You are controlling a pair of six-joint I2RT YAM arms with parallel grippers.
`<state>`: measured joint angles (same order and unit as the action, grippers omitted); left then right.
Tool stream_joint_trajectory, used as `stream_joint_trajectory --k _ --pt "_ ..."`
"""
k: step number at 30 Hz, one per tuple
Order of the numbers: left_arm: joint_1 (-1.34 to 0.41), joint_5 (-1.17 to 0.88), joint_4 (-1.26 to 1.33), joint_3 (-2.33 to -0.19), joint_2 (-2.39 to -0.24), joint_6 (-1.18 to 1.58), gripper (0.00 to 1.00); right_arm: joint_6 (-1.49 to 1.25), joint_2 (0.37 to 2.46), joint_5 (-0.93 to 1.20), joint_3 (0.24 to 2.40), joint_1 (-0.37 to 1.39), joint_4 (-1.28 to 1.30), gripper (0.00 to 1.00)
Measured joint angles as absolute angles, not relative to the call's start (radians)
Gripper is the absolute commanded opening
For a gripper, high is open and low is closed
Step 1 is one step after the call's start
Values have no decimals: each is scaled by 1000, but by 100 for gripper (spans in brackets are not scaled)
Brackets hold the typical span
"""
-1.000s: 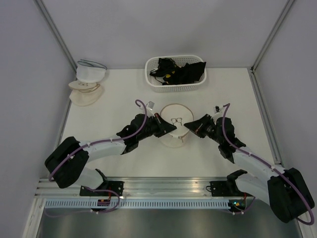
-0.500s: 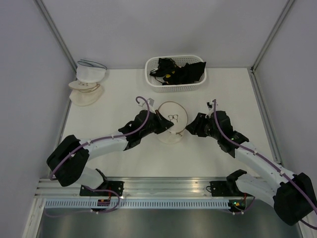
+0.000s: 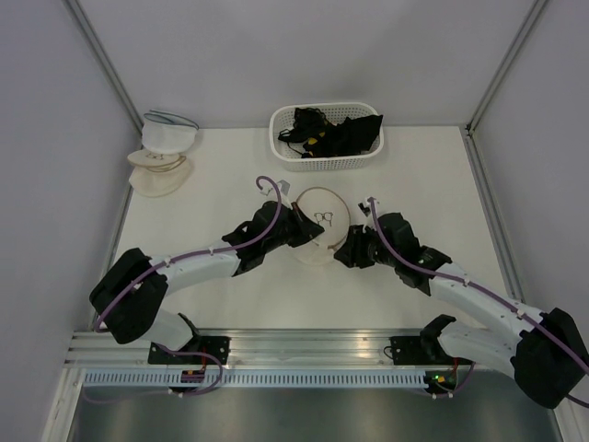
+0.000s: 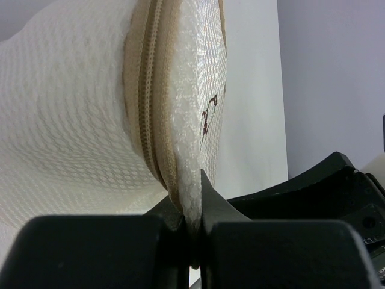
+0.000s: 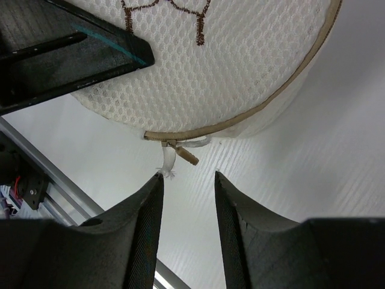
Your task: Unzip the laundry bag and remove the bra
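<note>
The laundry bag is seen on the white table, tipped up on its edge, with its round embroidered face turned upward. All places below are given from this bag.

At the bag's left side, the left gripper is found pressed against the rim. In the left wrist view its fingers are shown drawn tight together, with a fold of the cream mesh pinched between them. The beige zip is seen running up the bag's seam just above that pinch, its teeth closed along the stretch that shows.

At the bag's near right side, the right gripper is held low, close to the rim. In the right wrist view its fingers are seen spread apart, with nothing between them. The small zip pull is seen hanging from the rim hoop just above the gap, and a frayed white tab beside the pull is touched by one fingertip.

Behind the bag, a white basket is seen, filled with black garments. Well off to the bag's far left, stacked dome pouches are seen at the table's edge.
</note>
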<state>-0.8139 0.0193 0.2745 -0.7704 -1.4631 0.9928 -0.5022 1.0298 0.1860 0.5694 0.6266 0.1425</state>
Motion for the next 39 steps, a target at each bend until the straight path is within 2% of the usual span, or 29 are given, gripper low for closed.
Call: stream_joint_trajectory --k 8,11,12,14,19,22,29,39 --pt "-813 -31 285 -771 -1472 993 2 -493 1071 198 569 632 78 44" --pt "-813 -53 289 -771 -1486 993 2 -489 1084 208 569 635 49 36" --pt "-813 -56 291 -771 -1490 993 2 -487 1088 209 569 636 45 28" --pt "-811 -59 294 -771 -1494 993 2 -482 1097 212 569 637 36 21" --pt "-804 -68 294 -771 -1494 993 2 -481 1099 212 569 638 36 15" --pt "-793 -83 294 -771 -1494 993 2 -476 1097 213 569 638 41 15" --pt "-757 -121 309 -767 -1494 994 2 -465 1092 214 569 639 70 27" --pt "-748 -163 347 -762 -1494 994 2 -467 1105 222 569 639 57 26"
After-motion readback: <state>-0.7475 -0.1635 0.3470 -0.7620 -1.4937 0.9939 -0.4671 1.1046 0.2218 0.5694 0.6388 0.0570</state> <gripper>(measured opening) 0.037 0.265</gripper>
